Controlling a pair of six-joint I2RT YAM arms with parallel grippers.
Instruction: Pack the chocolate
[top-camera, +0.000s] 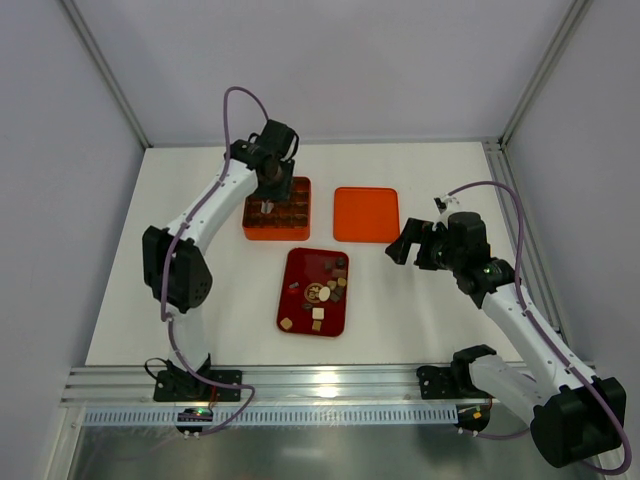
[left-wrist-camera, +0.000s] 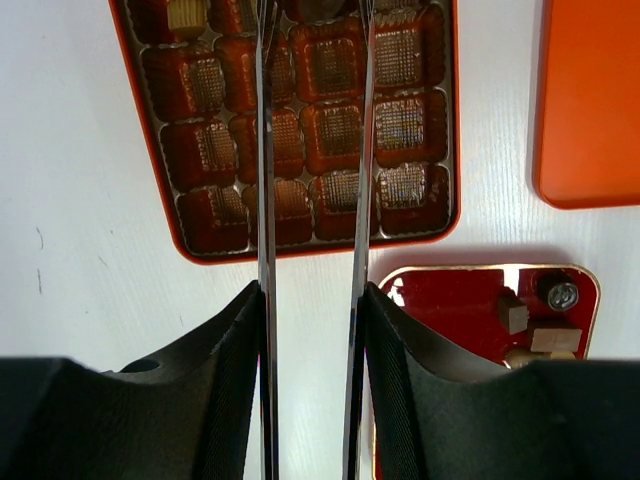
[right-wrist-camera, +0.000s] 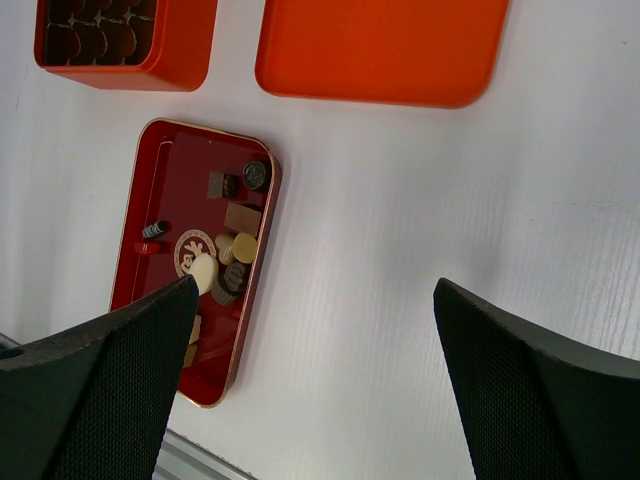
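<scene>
The chocolate pieces (top-camera: 325, 290), dark brown, tan and cream, lie loose in a dark red tray (top-camera: 300, 268). They also show in the right wrist view (right-wrist-camera: 232, 252) and the left wrist view (left-wrist-camera: 530, 330). My left gripper (top-camera: 266, 205) hangs over the orange grid box (top-camera: 248, 232). Its thin fingers (left-wrist-camera: 264, 150) stand apart over the cells, with nothing visible between them. Their tips run off the top edge. One tan piece (left-wrist-camera: 185, 12) sits in a far-left cell. My right gripper (top-camera: 412, 232) is wide open and empty above bare table, right of the tray (right-wrist-camera: 170, 190).
A flat orange lid (top-camera: 365, 214) lies right of the grid box (right-wrist-camera: 130, 72) and also shows in the wrist views (left-wrist-camera: 590, 100) (right-wrist-camera: 380, 45). The metal rail (top-camera: 330, 385) runs along the near table edge. White walls close in the sides and back.
</scene>
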